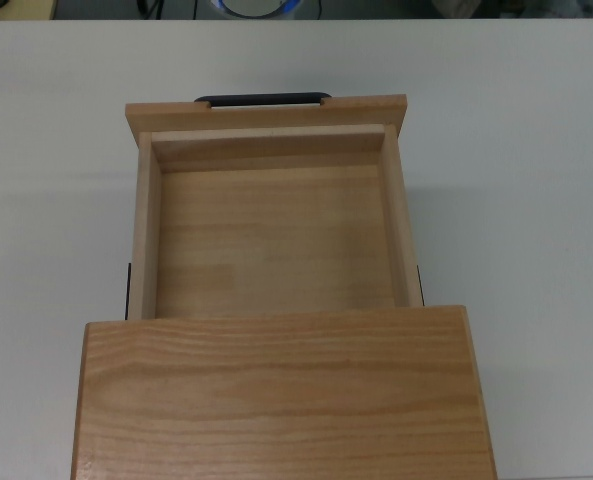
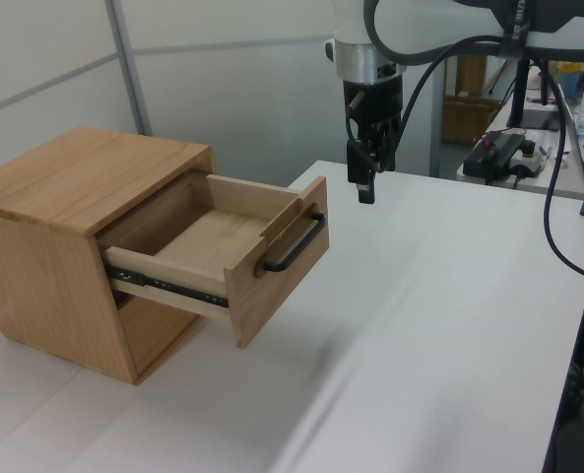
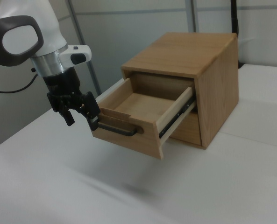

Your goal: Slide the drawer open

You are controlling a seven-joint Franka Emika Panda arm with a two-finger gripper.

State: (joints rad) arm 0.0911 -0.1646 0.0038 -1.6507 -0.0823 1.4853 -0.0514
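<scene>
The light wooden drawer [image 1: 274,240] stands pulled far out of the cabinet [image 1: 276,395], its inside bare. Its black bar handle [image 1: 263,99] is on the front panel at the top view's top. The left view has the drawer [image 2: 223,241] and handle [image 2: 293,246] jutting right from the cabinet [image 2: 75,182]. My gripper [image 2: 365,189] hangs above the table, up and right of the handle, apart from it. In the right view the gripper [image 3: 81,120] is open with nothing between its fingers, just left of the drawer [image 3: 138,114]. The gripper is out of the top view.
The cabinet [image 3: 194,53] sits on a white table [image 2: 439,325]. Black cables [image 2: 557,227] hang from the arm at the left view's right edge, and a desk with equipment [image 2: 508,153] stands behind. Wall panels rise beyond the table.
</scene>
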